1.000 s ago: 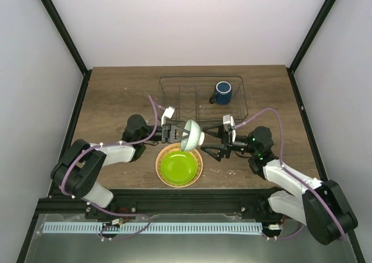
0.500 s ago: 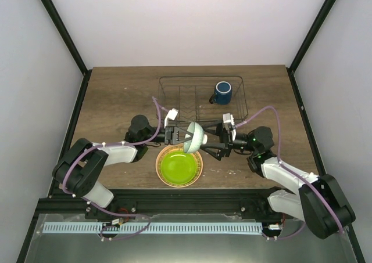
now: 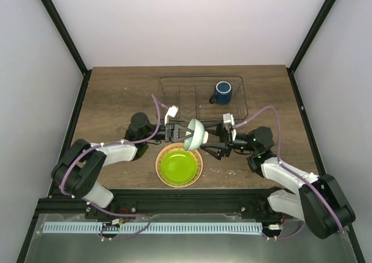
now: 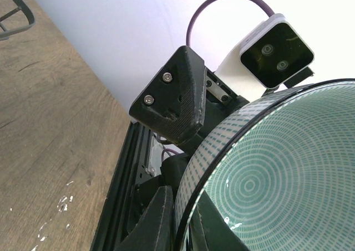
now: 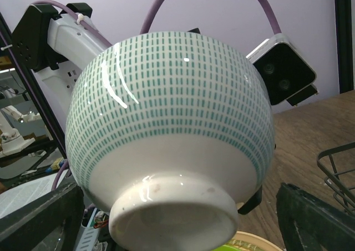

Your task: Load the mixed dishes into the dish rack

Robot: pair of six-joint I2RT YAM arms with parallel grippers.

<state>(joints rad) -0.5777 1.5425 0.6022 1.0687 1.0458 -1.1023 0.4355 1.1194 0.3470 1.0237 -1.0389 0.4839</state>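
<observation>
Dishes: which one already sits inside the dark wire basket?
The dark blue mug with a handle, in the wire dish rack's far right corner. The pale mint-green bowl is held up outside it; the lime-green plate lies on an orange-rimmed plate.

Over the last second, the small pale mint-green bowl with fine dashed rings (image 3: 195, 134) has drifted slightly toward the counter's right edge. The tilt of its rim is about the same, so we see about as much of its inside. The left jaws clamping that rim have moved the same way, bringing the bowl nearer the spread right jaws.
</observation>
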